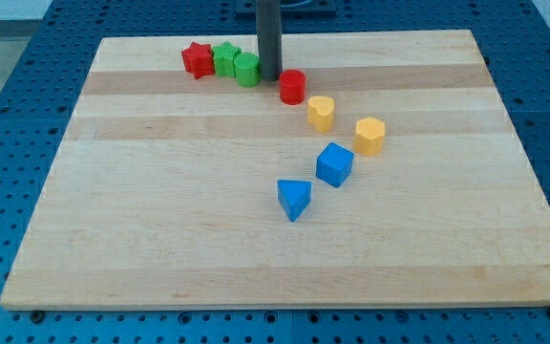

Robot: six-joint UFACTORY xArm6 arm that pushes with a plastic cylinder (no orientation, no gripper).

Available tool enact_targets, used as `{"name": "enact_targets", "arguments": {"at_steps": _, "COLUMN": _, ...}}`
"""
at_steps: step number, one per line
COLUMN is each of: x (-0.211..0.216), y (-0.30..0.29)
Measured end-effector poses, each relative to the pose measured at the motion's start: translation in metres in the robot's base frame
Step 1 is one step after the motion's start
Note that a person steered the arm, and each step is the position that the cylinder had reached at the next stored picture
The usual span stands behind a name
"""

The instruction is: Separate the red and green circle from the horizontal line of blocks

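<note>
The camera view showed my tip (269,78) planted on the wooden surface (160,220) near the view's top, squeezed between the green circle (246,69) on its left and the red circle (292,87) on its lower right. The rod rose straight up out of the picture. No claw was fitted, so there was no open or closed state to tell. The green circle touched a green block (225,58) of unclear shape, which in turn touched the red star (197,59); these three formed a short row along the view's top. The red circle sat just apart from that row, slightly lower. Below and to the right of it stood a yellow block (321,113), rounded on one side, and farther right a yellow hexagonal block (370,136). A blue cube (334,164) lay below the yellow pair, and a blue triangular block (293,198) lay near it toward the view's lower left.
</note>
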State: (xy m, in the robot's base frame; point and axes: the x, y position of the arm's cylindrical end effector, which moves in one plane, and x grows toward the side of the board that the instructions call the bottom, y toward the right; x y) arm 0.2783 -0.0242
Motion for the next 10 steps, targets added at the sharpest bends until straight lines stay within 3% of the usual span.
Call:
{"name": "enact_targets", "arguments": {"at_steps": 3, "x": -0.009, "y": 0.029}}
{"name": "enact_targets", "arguments": {"at_steps": 7, "x": 0.011, "y": 0.035}}
{"name": "enact_targets", "arguments": {"at_steps": 10, "x": 0.018, "y": 0.076}}
